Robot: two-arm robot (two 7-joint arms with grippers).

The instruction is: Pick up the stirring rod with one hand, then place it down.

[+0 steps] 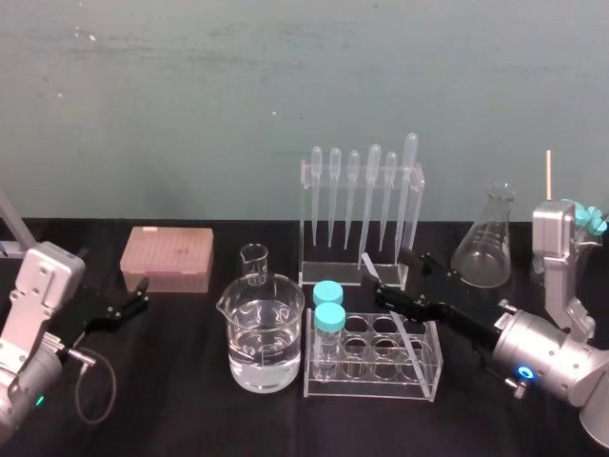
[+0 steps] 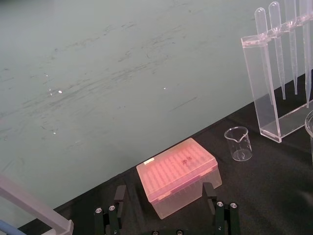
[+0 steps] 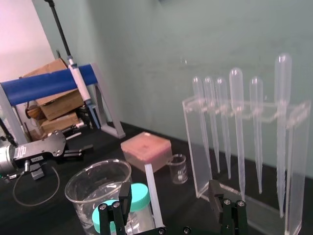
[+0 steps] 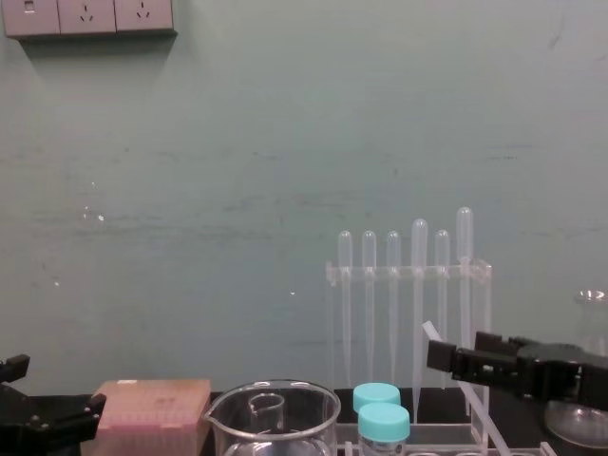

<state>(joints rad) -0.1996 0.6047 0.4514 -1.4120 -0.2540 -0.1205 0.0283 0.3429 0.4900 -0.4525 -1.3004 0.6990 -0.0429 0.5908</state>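
right pincer (image 3: 169, 187): i read black blocky jaws spread, over clear tube rack (image 1: 430, 388). stirring rod (image 3: 152, 192): thin straight translucent glass, slanted between those jaws, upper end toward pipette rack (image 1: 309, 221). left pincer (image 1: 143, 293) spread, parked left.

The long, thin, translucent whitish glass stirring rod (image 1: 410, 336) stands tilted, its lower end down at the clear plastic tube rack (image 1: 373, 391) and its upper end raised. The black, blocky two-jawed right gripper (image 1: 396, 268) brackets the rod's upper part, jaws spread wide. The rod sits just beside one jaw, unclamped.
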